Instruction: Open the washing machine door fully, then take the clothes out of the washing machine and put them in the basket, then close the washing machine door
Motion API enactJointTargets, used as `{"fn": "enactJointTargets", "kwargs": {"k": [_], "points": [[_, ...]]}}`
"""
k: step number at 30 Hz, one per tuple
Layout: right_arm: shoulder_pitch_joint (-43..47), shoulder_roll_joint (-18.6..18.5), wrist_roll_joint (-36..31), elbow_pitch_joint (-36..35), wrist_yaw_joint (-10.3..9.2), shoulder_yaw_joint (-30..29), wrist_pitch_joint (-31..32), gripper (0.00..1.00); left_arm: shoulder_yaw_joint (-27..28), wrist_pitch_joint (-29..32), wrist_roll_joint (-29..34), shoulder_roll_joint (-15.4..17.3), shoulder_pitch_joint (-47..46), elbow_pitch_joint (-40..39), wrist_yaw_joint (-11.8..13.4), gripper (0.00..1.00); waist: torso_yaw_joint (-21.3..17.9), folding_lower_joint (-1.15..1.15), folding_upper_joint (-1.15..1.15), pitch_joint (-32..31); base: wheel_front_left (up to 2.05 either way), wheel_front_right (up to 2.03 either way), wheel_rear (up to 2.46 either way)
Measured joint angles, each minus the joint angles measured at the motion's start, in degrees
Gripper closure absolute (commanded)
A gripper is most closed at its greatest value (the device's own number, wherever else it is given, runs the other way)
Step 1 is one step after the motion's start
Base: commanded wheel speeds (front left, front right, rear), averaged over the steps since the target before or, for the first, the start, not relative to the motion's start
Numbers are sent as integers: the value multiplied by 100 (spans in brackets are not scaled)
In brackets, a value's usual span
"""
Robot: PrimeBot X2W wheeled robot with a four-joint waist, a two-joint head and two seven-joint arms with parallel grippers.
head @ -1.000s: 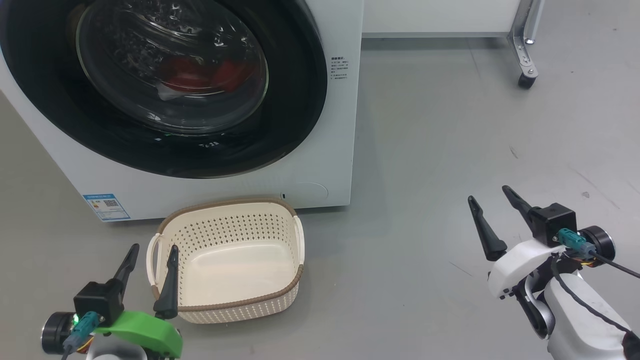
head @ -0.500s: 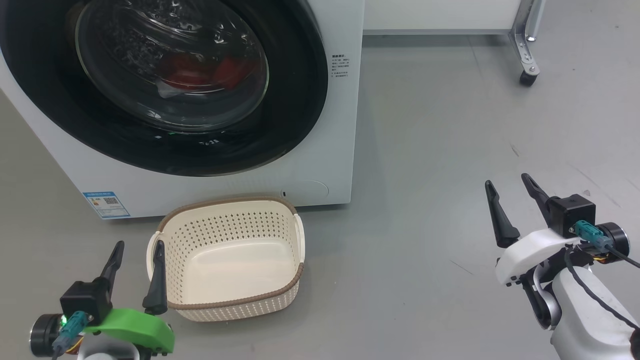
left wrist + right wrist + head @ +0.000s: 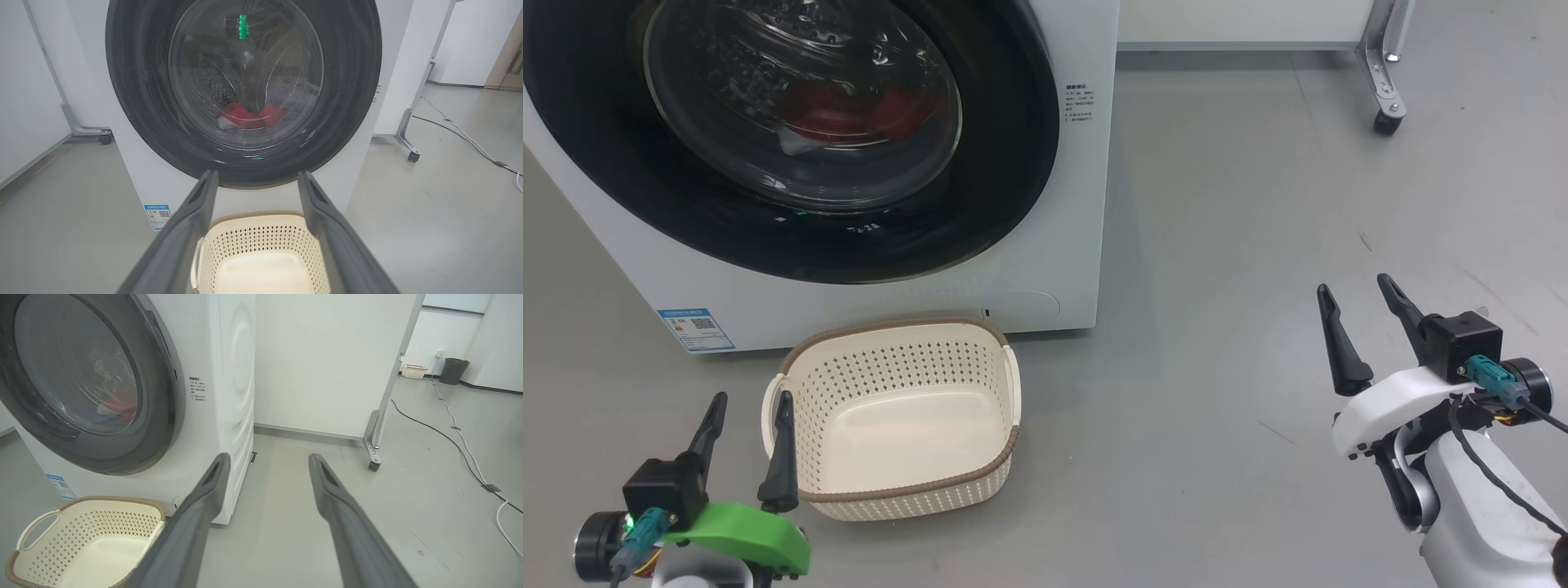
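A: Nearest first, go.
B: Left hand [image 3: 752, 398] at 7 o'clock of the head view, fingers spread wide, grasping nothing. Fingers point toward 12.
A: Other one?
B: Right hand [image 3: 1352, 283] at 4 o'clock, also released, nothing between the fingers, over bare floor [image 3: 1217, 343], well apart from everything.
A: Basket?
B: Basket [image 3: 907, 500] on the floor around 6 to 7 o'clock, upright, nothing in it. The left hand's inner finger overlaps its left handle end; contact, cannot tell. In the left wrist view the basket [image 3: 261, 237] sits low between that hand's fingers.
A: Behind it?
B: Washing machine [image 3: 1086, 204] at 11 o'clock, just behind the basket. Blue label [image 3: 696, 327] low on its front, black text [image 3: 1078, 102] right of the door.
A: Door state?
B: Door [image 3: 1005, 163] shut flat against the front, black rim, clear glass centre.
A: Clothes?
B: Clothes [image 3: 849, 110] inside the drum, red with a bit of white, seen through the glass, lying low in the drum [image 3: 249, 116].
A: Farthest?
B: Caster [image 3: 1387, 122] of a metal leg at 1 o'clock.
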Motion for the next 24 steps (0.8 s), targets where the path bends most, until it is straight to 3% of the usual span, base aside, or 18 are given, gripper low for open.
{"fn": "enactJointTargets", "kwargs": {"k": [10, 13, 14, 24], "points": [[-2, 200, 199, -257, 71, -397, 0, 0, 23, 0, 22, -33, -1, -124, -48, 0, 17, 0, 0, 167, 0, 0, 0], [-29, 360, 463, -386, 126, -653, 0, 92, 33, 0, 25, -45, -1, -154, -82, 0, 24, 0, 0, 251, 0, 0, 0], [-57, 379, 475, -424, 167, -712, 0, 100, 33, 0, 25, -45, -2, -163, -82, 0, 27, 0, 0, 280, 0, 0, 0], [-200, 744, 1536, -503, 480, -1560, -1, 100, 31, 0, 44, -65, -120, -255, -135, 0, 90, 0, 0, 574, 0, 0, 0]]}}
